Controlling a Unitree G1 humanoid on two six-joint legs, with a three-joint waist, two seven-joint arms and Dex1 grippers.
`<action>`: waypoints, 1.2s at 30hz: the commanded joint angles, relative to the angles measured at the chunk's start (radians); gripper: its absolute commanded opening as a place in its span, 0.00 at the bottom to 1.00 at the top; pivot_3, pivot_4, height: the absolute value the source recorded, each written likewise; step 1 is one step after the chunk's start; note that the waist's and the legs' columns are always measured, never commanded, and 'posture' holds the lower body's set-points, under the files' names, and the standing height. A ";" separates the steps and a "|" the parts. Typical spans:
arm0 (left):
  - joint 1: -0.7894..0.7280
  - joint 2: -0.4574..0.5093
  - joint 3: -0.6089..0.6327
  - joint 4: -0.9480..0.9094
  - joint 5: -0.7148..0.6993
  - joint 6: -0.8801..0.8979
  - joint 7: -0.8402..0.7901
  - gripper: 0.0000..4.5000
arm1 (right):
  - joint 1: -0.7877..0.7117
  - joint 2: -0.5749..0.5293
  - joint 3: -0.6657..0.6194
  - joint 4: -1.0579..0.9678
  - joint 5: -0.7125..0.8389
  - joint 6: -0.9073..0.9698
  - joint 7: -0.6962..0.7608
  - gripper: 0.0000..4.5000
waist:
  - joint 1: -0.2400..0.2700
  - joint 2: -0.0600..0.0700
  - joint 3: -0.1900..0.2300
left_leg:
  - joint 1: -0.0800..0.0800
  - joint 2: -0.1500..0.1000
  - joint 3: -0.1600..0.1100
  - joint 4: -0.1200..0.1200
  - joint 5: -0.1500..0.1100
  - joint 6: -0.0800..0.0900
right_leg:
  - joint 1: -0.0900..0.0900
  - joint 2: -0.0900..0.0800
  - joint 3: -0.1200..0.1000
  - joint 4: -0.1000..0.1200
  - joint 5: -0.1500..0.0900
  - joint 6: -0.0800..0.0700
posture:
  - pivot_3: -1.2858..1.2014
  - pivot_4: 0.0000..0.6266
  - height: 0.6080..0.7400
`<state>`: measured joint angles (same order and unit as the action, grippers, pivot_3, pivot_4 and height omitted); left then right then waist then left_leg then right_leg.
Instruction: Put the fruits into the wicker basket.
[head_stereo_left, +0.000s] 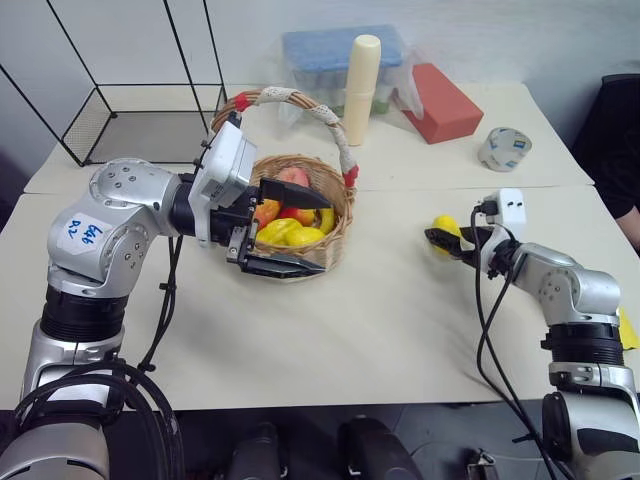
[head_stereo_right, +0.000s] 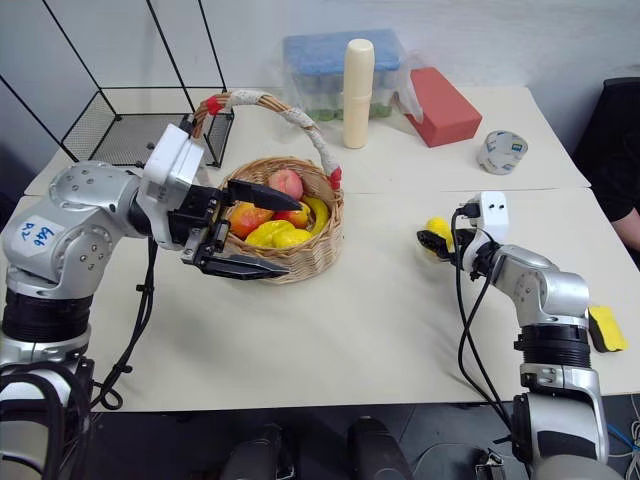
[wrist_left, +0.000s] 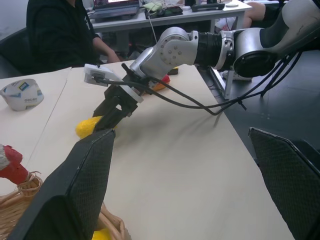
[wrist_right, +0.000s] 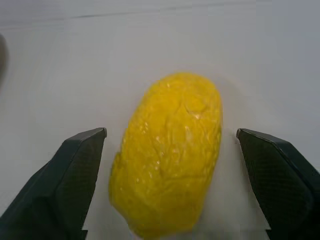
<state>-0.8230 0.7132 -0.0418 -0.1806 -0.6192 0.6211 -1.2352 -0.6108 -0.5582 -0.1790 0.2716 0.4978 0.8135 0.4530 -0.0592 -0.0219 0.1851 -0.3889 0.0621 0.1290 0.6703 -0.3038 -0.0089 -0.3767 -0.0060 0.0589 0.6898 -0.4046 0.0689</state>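
cream table (head_stereo_left: 380, 330) bare near front; lemon (wrist_right: 167, 155) between right tool (wrist_right: 170, 150) fingers.

The wicker basket (head_stereo_left: 335, 215) holds fruits (head_stereo_left: 290, 232) left of the lemon (head_stereo_left: 445, 226) lying on the table (head_stereo_left: 380, 320).

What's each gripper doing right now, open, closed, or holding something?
Left gripper: open, empty, beside the wicker basket.
Right gripper: open, fingers either side of the yellow lemon, not gripping it.
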 joint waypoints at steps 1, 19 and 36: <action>-0.020 0.018 0.033 0.010 0.010 -0.015 0.015 1.00 | 0.018 -0.004 -0.007 -0.090 0.010 -0.002 0.037 0.67 | -0.001 0.000 0.000 | 0.000 0.000 0.000 0.000 0.000 0.000 | 0.000 0.000 0.000 0.000 0.000 0.000 | 0.52 0.24 1.00; 0.074 0.169 0.175 0.075 0.022 -0.022 0.056 1.00 | -0.209 0.098 0.227 -0.594 0.285 0.225 0.146 0.40 | -0.007 0.000 0.000 | 0.000 0.000 -0.001 0.001 0.000 0.000 | -0.001 -0.001 -0.002 0.001 0.000 0.000 | 0.52 0.24 1.00; 0.075 0.123 0.143 0.044 0.003 -0.041 0.040 1.00 | -0.133 0.199 0.097 -0.726 0.311 0.333 0.013 0.99 | -0.021 0.000 0.000 | -0.017 0.000 -0.005 0.008 0.000 0.001 | -0.014 -0.002 -0.004 0.009 0.000 0.000 | 0.52 0.24 1.00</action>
<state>-0.7327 0.8385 0.0991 -0.1109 -0.5958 0.5982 -1.1824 -0.7593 -0.3492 0.0082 -0.3537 0.7151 1.1040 0.4683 -0.0804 -0.0218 0.1853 -0.4070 0.0620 0.1229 0.6786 -0.3042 -0.0083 -0.3913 -0.0082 0.0542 0.6987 -0.4048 0.0685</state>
